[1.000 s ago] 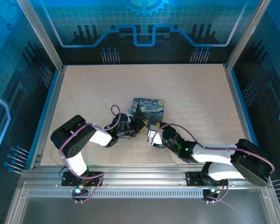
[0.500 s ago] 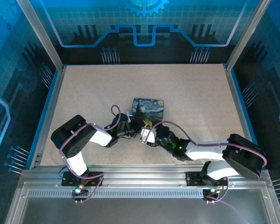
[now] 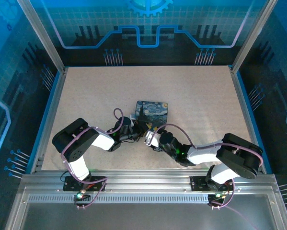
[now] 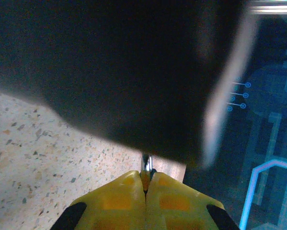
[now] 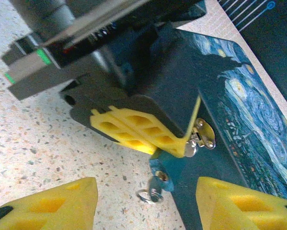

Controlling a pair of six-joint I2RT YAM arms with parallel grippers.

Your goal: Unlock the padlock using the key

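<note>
From overhead, whatever sits at the near corner of the tin box [image 3: 153, 111] is too small to tell, wedged between the left gripper [image 3: 135, 130] and right gripper [image 3: 149, 139]. On my left wrist camera a dark blurred mass [image 4: 124, 72] hides what lies beyond, with a silver sliver [image 4: 146, 164] pinched between the fingers [image 4: 124, 191]. On my right wrist camera the tin box is cut by the right edge.

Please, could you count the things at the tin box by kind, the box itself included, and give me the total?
Grippers: 2, the left gripper and the right gripper
Tin box: 1
Padlock: 1
Key: 1
Total: 5
</note>
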